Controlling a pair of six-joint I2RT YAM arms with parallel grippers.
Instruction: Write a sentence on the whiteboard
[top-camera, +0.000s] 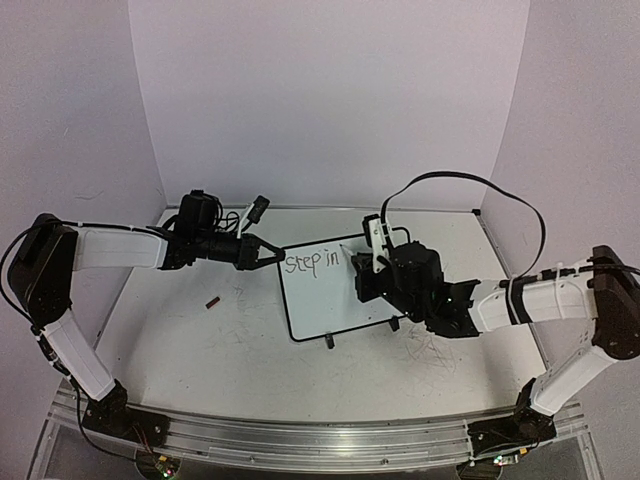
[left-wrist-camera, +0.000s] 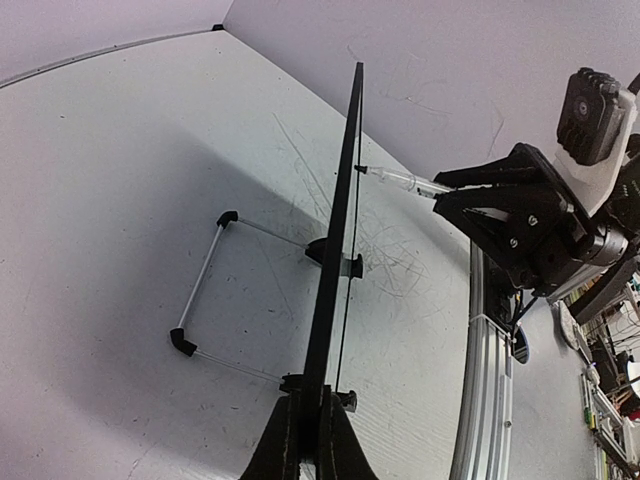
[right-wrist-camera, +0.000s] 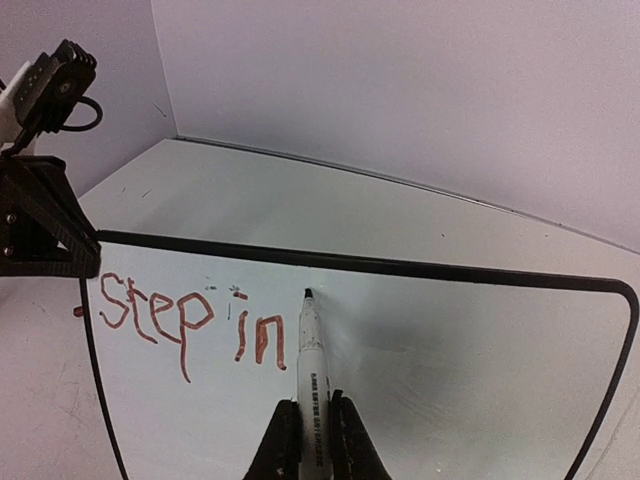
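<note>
— right gripper (right-wrist-camera: 314, 435) at 6 o'clock of its wrist view, fingers (right-wrist-camera: 285, 445) closed on a white marker (right-wrist-camera: 311, 375). what's the tip doing?
— touching the whiteboard (right-wrist-camera: 450, 350), just at 3 o'clock of the writing.
— and the sentence (right-wrist-camera: 185, 318)?
— only "step in", one line, thin handwritten strokes in the board's 10 o'clock part. they look reddish in the wrist view, dark from above.
— the board itself?
— white face, thin black frame, rounded corners, two small black feet (top-camera: 330, 342) on its near edge. it stands propped up at mid-table in the top view, between the two grippers.
— left gripper (top-camera: 258, 252)?
— at the board's 10 o'clock corner, jaws clamped on the frame; its own camera sees the board edge-on, with a wire stand (left-wrist-camera: 200, 290) behind.
— anything else?
— a small dark red piece (top-camera: 212, 301) lies on the table (top-camera: 200, 350), at 9 o'clock of the board, apart from it.
</note>
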